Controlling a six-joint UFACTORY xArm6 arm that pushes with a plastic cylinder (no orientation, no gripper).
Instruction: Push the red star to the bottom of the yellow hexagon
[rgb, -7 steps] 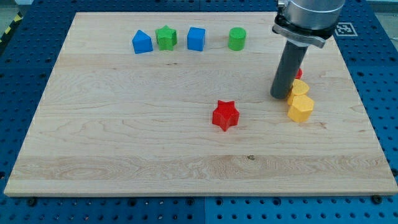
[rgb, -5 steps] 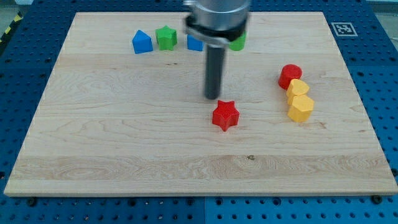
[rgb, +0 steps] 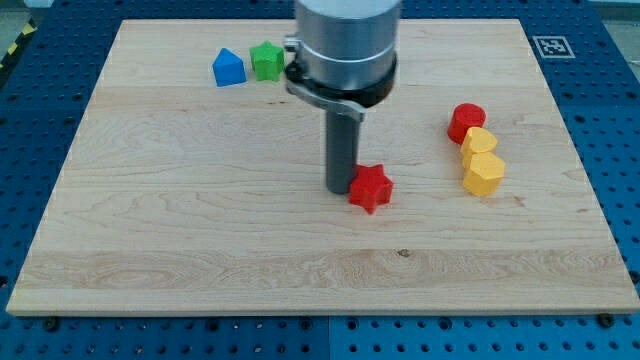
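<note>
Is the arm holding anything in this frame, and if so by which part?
Nothing is held; the arm ends in a bare rod. My tip sits against the red star on its side toward the view's left.

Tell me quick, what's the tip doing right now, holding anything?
My tip: no gripper, so nothing is held; it sits on the board right against the red star, on the star's view-left side.
</note>
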